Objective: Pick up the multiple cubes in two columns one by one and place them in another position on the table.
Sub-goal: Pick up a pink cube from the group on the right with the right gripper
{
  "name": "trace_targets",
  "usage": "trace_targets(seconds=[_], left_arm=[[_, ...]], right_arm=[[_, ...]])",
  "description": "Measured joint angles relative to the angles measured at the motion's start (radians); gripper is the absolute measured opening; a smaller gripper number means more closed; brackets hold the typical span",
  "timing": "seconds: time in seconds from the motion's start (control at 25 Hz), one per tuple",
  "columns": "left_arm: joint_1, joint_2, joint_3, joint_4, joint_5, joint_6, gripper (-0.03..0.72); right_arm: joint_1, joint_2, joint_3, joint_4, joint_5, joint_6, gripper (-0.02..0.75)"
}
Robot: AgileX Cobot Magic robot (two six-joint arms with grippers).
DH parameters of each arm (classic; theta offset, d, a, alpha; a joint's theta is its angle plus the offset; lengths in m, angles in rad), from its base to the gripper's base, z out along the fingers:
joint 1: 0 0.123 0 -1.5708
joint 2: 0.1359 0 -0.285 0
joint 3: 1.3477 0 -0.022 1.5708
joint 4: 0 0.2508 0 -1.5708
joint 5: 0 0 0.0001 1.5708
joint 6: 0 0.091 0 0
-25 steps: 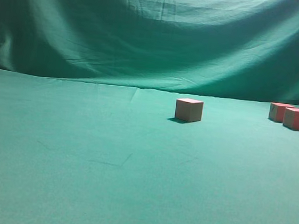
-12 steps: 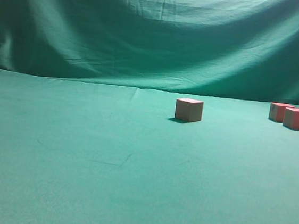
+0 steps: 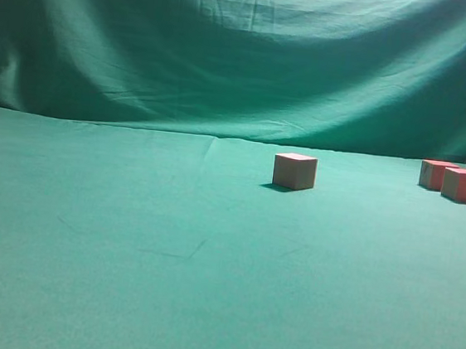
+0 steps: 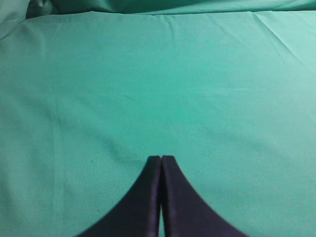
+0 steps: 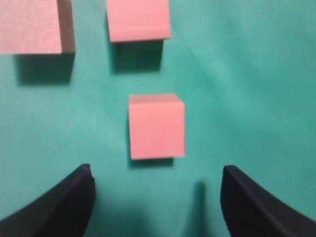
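Ext. view: lone cube point(image 3: 294, 171) mid table point(image 3: 166, 251); cluster of cubes point(image 3: 463, 184) at 3 o'clock, cut off by frame edge; no arms visible. R wrist only: right end effector point(image 5: 157, 197) spread wide above pink cube point(image 5: 157, 126), not touching; two more cubes point(image 5: 138, 19) at 12 and 11 o'clock, cropped, blurry. L wrist only: left end effector point(image 4: 161, 170) pinched closed, empty, over bare cloth.

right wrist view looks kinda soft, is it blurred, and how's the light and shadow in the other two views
Right wrist view: yes, soft; the nearest cube has fuzzy edges, the open right claw is a dark blur, and shadows lie beneath the cubes. Exterior view: well lit and clear, the backdrop brighter at top centre, the lone cube casting a small shadow to its left. Left wrist view: even light on the table, the shut left claw a black silhouette.
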Motion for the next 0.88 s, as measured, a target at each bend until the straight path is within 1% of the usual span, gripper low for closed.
trace_targets(seconds=[0.28, 0.44, 0.48, 0.52, 0.56, 0.68, 0.72, 0.88], left_arm=[[0.0, 0.0, 0.0, 0.0, 0.0, 0.0, 0.0], [0.0, 0.0, 0.0, 0.0, 0.0, 0.0, 0.0], [0.0, 0.0, 0.0, 0.0, 0.0, 0.0, 0.0], [0.0, 0.0, 0.0, 0.0, 0.0, 0.0, 0.0], [0.0, 0.0, 0.0, 0.0, 0.0, 0.0, 0.0], [0.0, 0.0, 0.0, 0.0, 0.0, 0.0, 0.0], [0.0, 0.0, 0.0, 0.0, 0.0, 0.0, 0.0], [0.0, 0.0, 0.0, 0.0, 0.0, 0.0, 0.0]], right_arm=[[-0.003, 0.092, 0.0, 0.002, -0.129, -0.004, 0.524], [-0.011, 0.127, -0.004, 0.005, -0.158, -0.004, 0.524], [-0.011, 0.133, -0.007, 0.007, -0.161, -0.004, 0.494], [-0.011, 0.137, -0.008, 0.012, -0.164, -0.004, 0.494], [-0.011, 0.139, -0.01, 0.017, -0.166, -0.004, 0.427], [-0.011, 0.139, -0.013, 0.024, -0.161, -0.004, 0.349], [-0.011, 0.139, -0.013, 0.025, -0.158, -0.004, 0.366], [-0.011, 0.139, -0.013, 0.028, -0.156, -0.004, 0.366]])
